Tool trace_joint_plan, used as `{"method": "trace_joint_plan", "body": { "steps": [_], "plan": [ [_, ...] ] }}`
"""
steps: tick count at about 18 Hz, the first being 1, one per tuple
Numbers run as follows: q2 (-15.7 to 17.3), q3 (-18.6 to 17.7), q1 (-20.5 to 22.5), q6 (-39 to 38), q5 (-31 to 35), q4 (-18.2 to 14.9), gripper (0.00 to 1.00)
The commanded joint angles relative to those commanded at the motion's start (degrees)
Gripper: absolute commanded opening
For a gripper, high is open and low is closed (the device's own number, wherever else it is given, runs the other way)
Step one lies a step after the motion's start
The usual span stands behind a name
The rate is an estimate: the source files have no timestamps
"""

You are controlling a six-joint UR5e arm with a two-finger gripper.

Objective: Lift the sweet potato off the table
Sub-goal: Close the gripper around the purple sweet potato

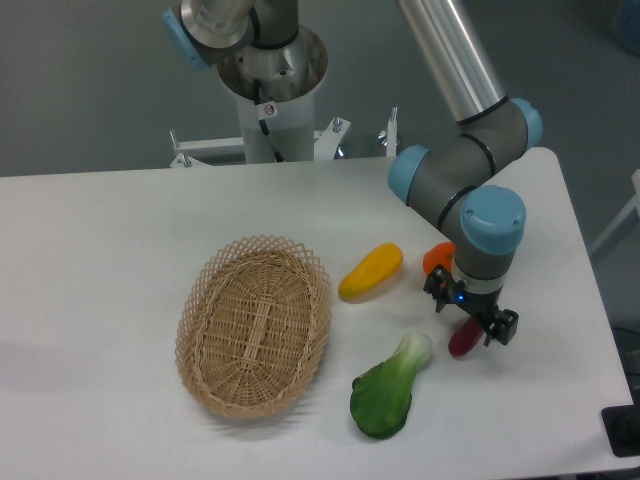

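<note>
On white table (120,260), sweet potato (463,341) under jaws

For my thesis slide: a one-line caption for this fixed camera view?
UR5e gripper poised over the purple sweet potato on the white table, beside a wicker basket.

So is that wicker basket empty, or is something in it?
Empty. The basket's woven bottom shows bare all over; the sweet potato lies apart on the table, under the claw.
</note>
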Motion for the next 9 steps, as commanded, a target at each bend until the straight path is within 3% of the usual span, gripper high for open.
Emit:
{"method": "trace_joint_plan", "body": {
  "steps": [5,9],
  "plan": [
    [-0.61,-0.09,0.00,-0.97,0.09,1.57,1.00],
    [-0.97,-0.26,-0.09,-0.97,0.18,2.99,0.86]
  ]
}}
